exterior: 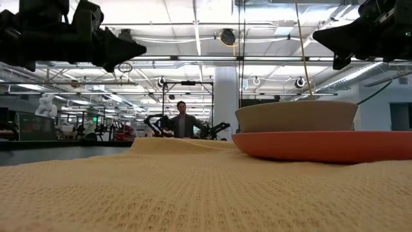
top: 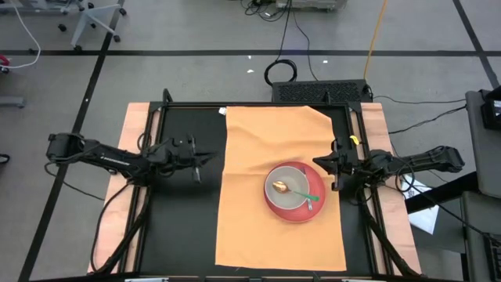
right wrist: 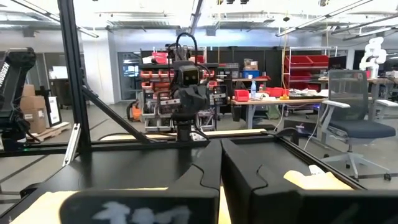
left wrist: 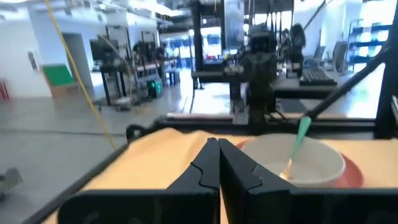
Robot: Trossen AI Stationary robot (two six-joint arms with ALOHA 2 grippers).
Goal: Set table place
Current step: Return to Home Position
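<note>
The orange-tan cloth mat [top: 266, 196] lies flat on the black tabletop, with a fold at its far right corner. A round red plate [top: 313, 205] rests on the mat's right half. A grey bowl [top: 291, 184] stands on the plate, and a spoon with a green handle [top: 301, 193] lies in it. The bowl [left wrist: 308, 158] and spoon [left wrist: 300, 140] also show in the left wrist view. My left gripper [top: 213, 159] hovers shut above the table, left of the mat. My right gripper [top: 316, 163] hovers shut over the mat's right edge, just beside the plate. The low view shows both raised: left [exterior: 143, 46], right [exterior: 315, 35].
A black frame with rails [top: 153, 157] borders the tabletop on both sides. Bare black tabletop [top: 184, 219] lies left of the mat. Cables and a black box [top: 321, 90] sit past the far edge. A person [exterior: 181, 120] stands far off in the room.
</note>
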